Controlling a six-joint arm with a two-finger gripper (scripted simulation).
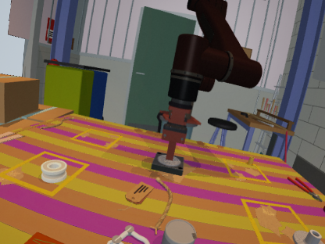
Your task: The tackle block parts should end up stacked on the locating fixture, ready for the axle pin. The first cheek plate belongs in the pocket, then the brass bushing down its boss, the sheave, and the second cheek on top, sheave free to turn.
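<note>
The cheek plate (167,160) lies in the pocket of the dark locating fixture (168,163) at the table's middle, partly hidden by my fingers. The white sheave (53,171) sits in a yellow outlined square on the left. The small brass bushing (250,160) stands at the far right, by another yellow square. A light ring-shaped part (309,237) lies at the front right corner. My gripper (171,155) points straight down into the fixture, over the plate, and it is open and holds nothing.
The table's front edge carries a grey can (179,233) and a white shackle (127,235). A rope (166,199) and a tag (138,192) lie in front of the fixture. Red pliers (304,187) lie at the right edge. A cardboard box (17,96) stands far left.
</note>
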